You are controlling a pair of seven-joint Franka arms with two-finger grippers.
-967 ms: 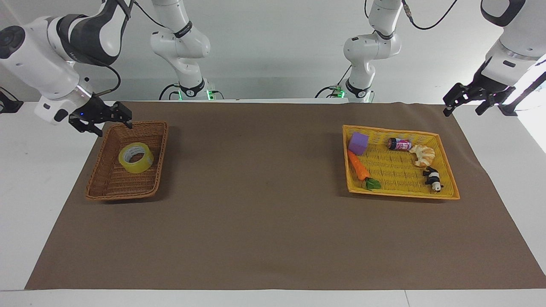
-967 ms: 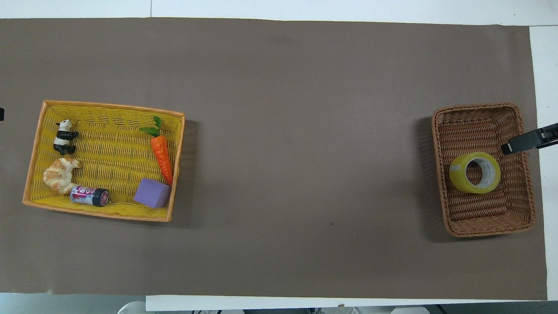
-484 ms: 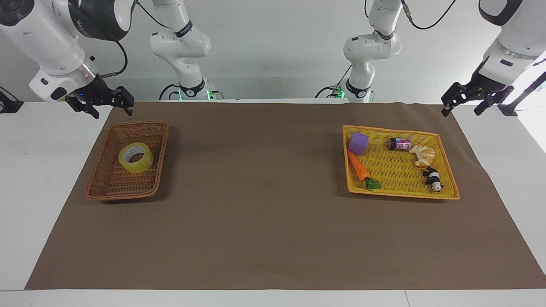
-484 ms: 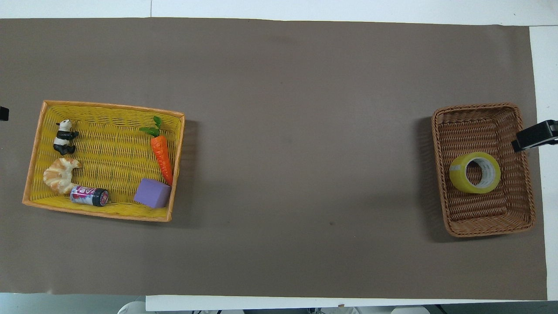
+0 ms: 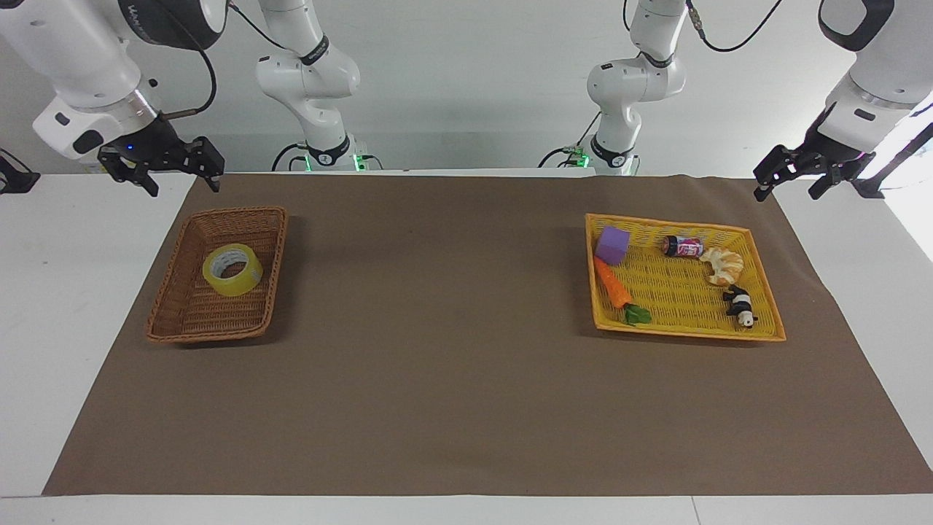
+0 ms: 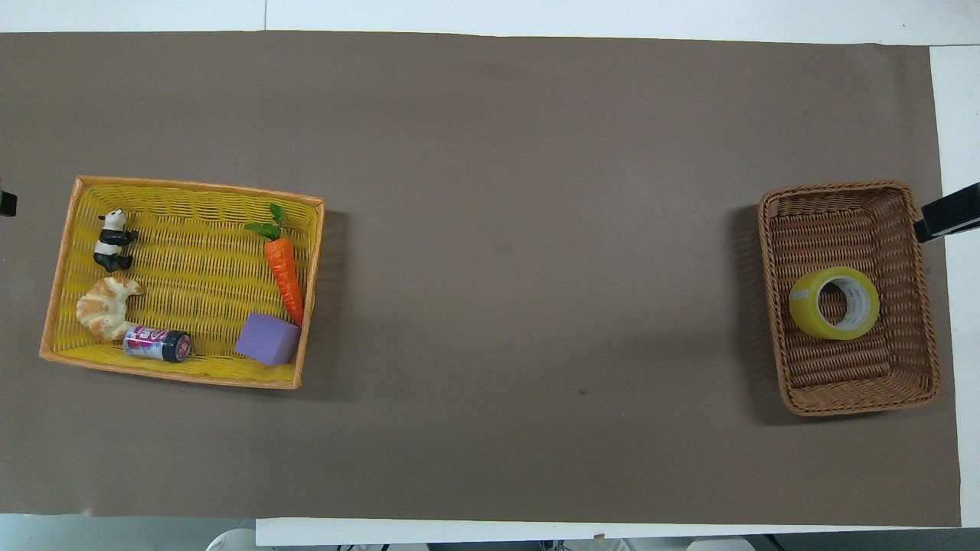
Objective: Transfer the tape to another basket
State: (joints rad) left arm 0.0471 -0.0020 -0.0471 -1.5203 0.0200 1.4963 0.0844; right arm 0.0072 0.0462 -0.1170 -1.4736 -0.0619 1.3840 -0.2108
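From my seat the light is bright and even, coming from overhead, with no harsh glare on the brown mat. The wicker basket throws a soft shadow toward the middle of the mat, and the yellow basket does the same, seen as a dim band along its inner side. A strong white glow blows out the corner by the left arm's end in the facing view. Both views look sharp to me, edges straight, with no motion blur.

White arms, black tools, cables.
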